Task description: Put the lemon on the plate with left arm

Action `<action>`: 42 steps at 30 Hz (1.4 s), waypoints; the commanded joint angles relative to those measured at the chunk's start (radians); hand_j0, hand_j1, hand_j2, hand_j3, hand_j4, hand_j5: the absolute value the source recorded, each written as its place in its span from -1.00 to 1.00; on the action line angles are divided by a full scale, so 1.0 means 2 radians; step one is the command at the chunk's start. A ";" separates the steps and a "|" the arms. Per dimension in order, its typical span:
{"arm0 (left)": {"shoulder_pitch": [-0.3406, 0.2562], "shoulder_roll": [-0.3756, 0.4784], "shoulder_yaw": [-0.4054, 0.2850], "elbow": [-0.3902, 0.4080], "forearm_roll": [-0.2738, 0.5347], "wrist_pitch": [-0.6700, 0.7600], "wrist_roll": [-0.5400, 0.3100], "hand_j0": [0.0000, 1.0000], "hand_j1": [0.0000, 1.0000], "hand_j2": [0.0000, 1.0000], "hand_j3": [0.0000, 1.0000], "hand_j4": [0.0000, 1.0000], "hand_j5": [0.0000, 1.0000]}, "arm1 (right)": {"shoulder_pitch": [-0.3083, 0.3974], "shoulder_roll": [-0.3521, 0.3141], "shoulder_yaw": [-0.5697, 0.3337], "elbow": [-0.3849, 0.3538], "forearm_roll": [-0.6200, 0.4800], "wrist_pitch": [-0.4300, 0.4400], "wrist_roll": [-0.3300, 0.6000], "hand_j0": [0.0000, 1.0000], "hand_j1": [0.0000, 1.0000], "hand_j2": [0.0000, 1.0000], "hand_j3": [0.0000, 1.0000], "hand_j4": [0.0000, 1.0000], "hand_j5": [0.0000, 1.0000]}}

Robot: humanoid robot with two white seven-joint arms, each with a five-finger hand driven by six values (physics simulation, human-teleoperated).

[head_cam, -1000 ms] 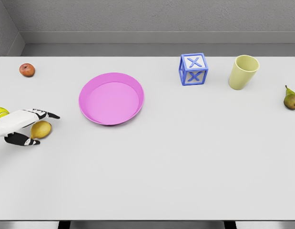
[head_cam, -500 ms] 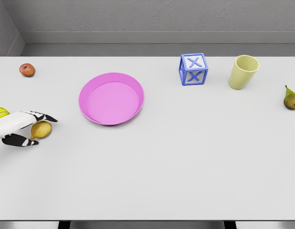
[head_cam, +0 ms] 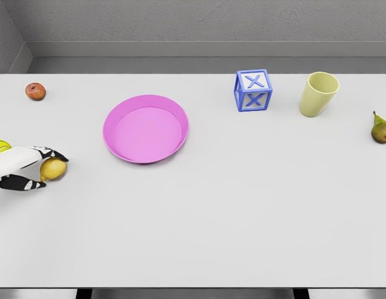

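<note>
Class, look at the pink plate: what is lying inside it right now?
Nothing shows inside the plate; its whole pink bottom is in view. The lemon sits on the table to its left, between the fingers of the left hand, partly covered by them.

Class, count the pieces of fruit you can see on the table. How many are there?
3: apple far left, lemon in the left hand, pear right edge.

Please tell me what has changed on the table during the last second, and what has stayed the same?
The left hand has drawn back slightly toward the left edge and closed its fingers more tightly around the lemon, which stayed in place. The lemon is not visibly lifted off the table. The pink plate, apple, block, cup and pear have not moved.
</note>
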 commanded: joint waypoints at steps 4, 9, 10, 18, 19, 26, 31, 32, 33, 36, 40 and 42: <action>-0.001 0.000 0.000 0.001 0.002 -0.001 0.000 0.34 0.34 0.34 0.34 0.34 0.34 | 0.000 0.000 0.000 0.000 0.000 0.000 0.000 1.00 1.00 1.00 1.00 1.00 1.00; -0.001 -0.001 0.000 -0.001 0.003 -0.001 0.000 0.32 0.32 0.32 0.32 0.32 0.32 | 0.000 0.000 0.000 0.000 0.000 0.000 0.000 1.00 1.00 1.00 1.00 1.00 1.00; -0.001 -0.001 0.000 -0.002 0.003 -0.001 0.000 0.32 0.32 0.32 0.32 0.32 0.32 | 0.000 0.000 0.000 0.000 0.000 0.000 0.000 1.00 1.00 1.00 1.00 1.00 1.00; -0.004 0.000 0.001 -0.004 0.004 -0.001 0.000 0.17 0.17 0.17 0.17 0.17 0.17 | 0.000 0.000 0.000 0.000 0.000 0.000 0.000 1.00 1.00 1.00 1.00 1.00 1.00; -0.004 -0.001 0.001 -0.004 0.004 -0.001 0.000 0.16 0.16 0.16 0.16 0.16 0.16 | 0.000 0.000 0.000 0.000 0.000 0.000 0.000 1.00 1.00 1.00 1.00 1.00 1.00; -0.006 -0.001 0.002 -0.012 0.004 -0.003 0.000 0.09 0.09 0.09 0.09 0.09 0.09 | 0.000 0.000 0.000 0.000 0.000 0.000 0.000 1.00 1.00 1.00 1.00 1.00 1.00; -0.007 -0.001 0.002 -0.020 0.004 -0.004 0.000 0.04 0.04 0.04 0.04 0.04 0.04 | 0.000 0.000 0.000 0.000 0.000 0.000 0.000 1.00 1.00 1.00 1.00 1.00 1.00; -0.008 -0.002 0.002 -0.020 0.004 -0.003 0.000 0.04 0.04 0.04 0.04 0.04 0.04 | 0.000 0.000 0.000 0.000 0.000 0.000 0.000 1.00 1.00 1.00 1.00 1.00 1.00; -0.011 -0.002 0.002 -0.020 0.004 -0.003 0.000 0.04 0.04 0.04 0.04 0.04 0.04 | 0.000 0.000 0.000 0.000 0.000 0.000 0.000 1.00 1.00 1.00 1.00 1.00 1.00; -0.014 -0.002 0.002 -0.020 0.007 -0.004 0.000 0.00 0.00 0.00 0.00 0.00 0.00 | 0.000 0.000 0.000 0.000 0.000 0.000 0.000 1.00 1.00 1.00 1.00 1.00 1.00; -0.016 -0.002 0.002 -0.025 0.009 -0.004 0.000 -0.03 -0.03 -0.03 -0.03 -0.03 -0.03 | 0.000 0.000 0.000 0.000 0.000 0.000 0.000 1.00 1.00 1.00 1.00 1.00 1.00; -0.016 -0.003 0.002 -0.027 0.009 -0.004 0.000 -0.03 -0.03 -0.03 -0.03 -0.03 -0.03 | 0.000 0.000 0.000 0.000 0.000 0.000 0.000 1.00 1.00 1.00 1.00 1.00 1.00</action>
